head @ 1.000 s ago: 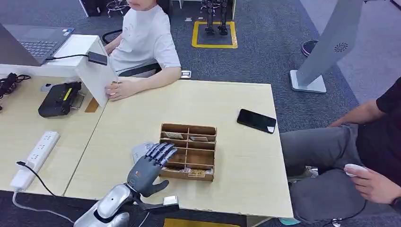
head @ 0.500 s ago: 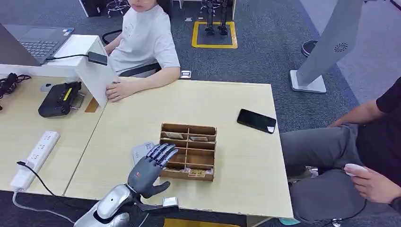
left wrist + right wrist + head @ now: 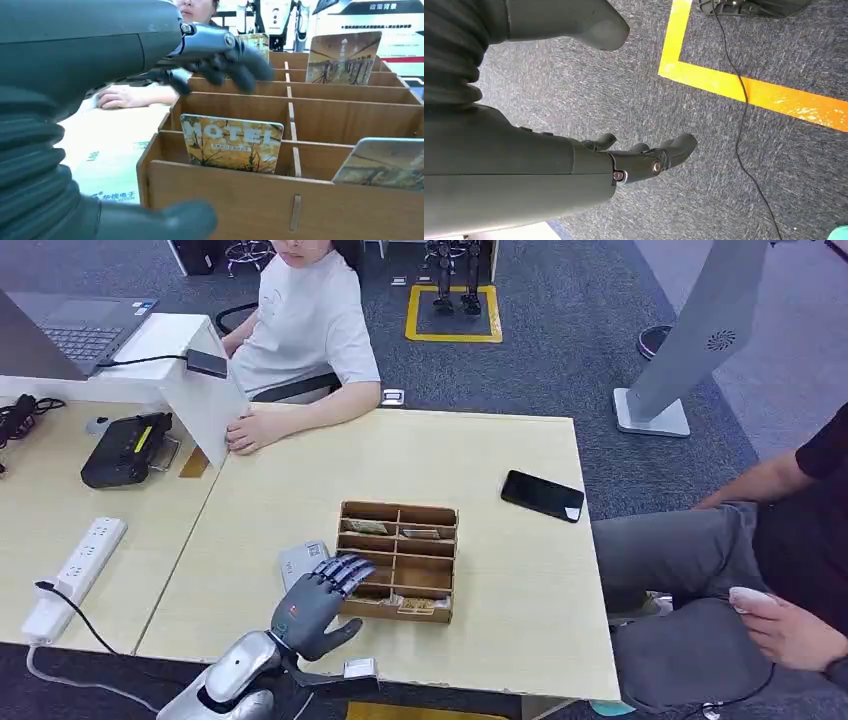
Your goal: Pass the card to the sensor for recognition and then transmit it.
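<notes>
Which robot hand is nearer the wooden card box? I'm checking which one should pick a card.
Left. The left robot hand hovers at the wooden card box's near-left corner, fingers spread above it. The right robot hand hangs down over the carpet, away from the table.

Silver left forearm (image 3: 232,672), dark grey left hand (image 3: 312,602) with red mark, grey ribbed wrist cover (image 3: 35,170)

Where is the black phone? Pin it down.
In the head view the black phone lies flat on the table near its right edge, beyond and right of the wooden card box.
</notes>
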Controlling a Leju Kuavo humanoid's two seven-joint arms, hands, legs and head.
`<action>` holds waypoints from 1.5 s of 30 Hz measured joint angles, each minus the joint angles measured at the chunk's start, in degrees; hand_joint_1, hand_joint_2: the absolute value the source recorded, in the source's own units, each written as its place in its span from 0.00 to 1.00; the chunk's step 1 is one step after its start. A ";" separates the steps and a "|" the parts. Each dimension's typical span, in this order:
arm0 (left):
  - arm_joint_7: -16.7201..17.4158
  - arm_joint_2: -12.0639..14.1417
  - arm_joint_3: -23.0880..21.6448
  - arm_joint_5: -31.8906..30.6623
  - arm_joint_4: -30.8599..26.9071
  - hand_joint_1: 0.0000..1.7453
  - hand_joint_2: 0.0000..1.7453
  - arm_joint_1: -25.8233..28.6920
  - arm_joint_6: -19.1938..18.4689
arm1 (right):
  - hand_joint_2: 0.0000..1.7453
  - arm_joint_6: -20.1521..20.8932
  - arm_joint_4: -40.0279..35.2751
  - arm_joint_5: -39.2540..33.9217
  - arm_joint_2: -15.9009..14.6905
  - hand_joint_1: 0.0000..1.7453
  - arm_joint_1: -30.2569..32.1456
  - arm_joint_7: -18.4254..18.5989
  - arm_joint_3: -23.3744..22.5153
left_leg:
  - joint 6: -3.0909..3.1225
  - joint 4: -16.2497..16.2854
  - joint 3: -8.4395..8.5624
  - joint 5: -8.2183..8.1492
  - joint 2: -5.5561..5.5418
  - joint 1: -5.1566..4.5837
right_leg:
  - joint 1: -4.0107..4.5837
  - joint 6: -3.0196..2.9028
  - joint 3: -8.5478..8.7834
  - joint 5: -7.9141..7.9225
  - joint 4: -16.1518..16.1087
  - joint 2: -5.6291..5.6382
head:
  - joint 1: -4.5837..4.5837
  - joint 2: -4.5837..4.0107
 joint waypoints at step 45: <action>-3.16 12.89 14.88 13.19 -24.92 1.00 1.00 -11.71 -8.19 | 1.00 0.00 0.00 -2.14 -0.07 0.00 0.00 -0.87 2.45 | 0.00 0.00 -0.01 0.04 0.01 0.02 | 0.01 -0.03 -0.06 0.02 0.06 0.00 | 0.00 0.00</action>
